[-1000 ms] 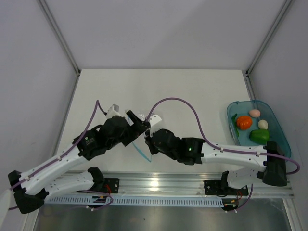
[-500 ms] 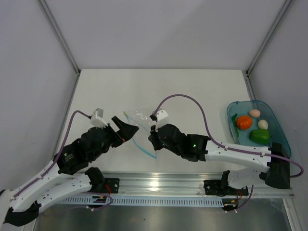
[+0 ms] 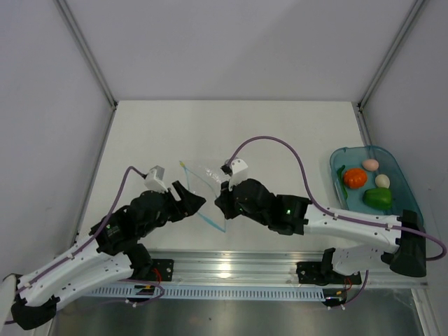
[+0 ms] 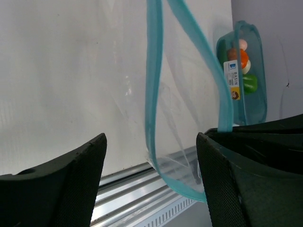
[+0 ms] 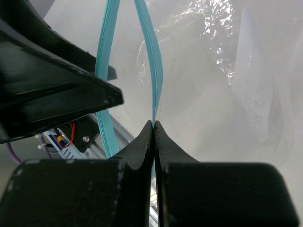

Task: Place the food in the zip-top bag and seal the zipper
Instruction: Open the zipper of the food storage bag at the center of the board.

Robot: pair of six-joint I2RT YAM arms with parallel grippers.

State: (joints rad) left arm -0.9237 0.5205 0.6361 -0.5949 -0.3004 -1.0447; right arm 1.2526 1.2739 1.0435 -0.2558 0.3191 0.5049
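**Bag held by one lip only: slip, collapse and reach hazards**

**State.** The right gripper [image 5: 154, 124] is clamped on one lip of the zipper [image 4: 152, 80]. The bag [image 3: 201, 183] hangs from that single pinch, between the two arms. The left gripper [image 4: 150, 142] has its fingers apart and holds nothing. In the left wrist view the free lip lines up with the gap, but you cannot tell whether it lies inside the fingers' reach. The mouth stands open as a narrow loop.

**What could go wrong.**
- The pinch sits at the very fingertips on a thin strip. A sideways pull would likely slide the lip out and drop the bag.
- If you close the left gripper off the free lip, expect it to catch loose film or both lips, which would shut the mouth.
- The two grippers are near each other. Approach slowly to avoid contact.

**Surroundings.** All the food [image 3: 355, 177] lies in the tray [image 3: 406, 189] at the far right, well apart from the bag. The arm nearer the tray is the one holding the bag, so fetching will be awkward. The right arm's cable [image 3: 269, 140] arcs over the table just behind the bag. Keep the film away from it.
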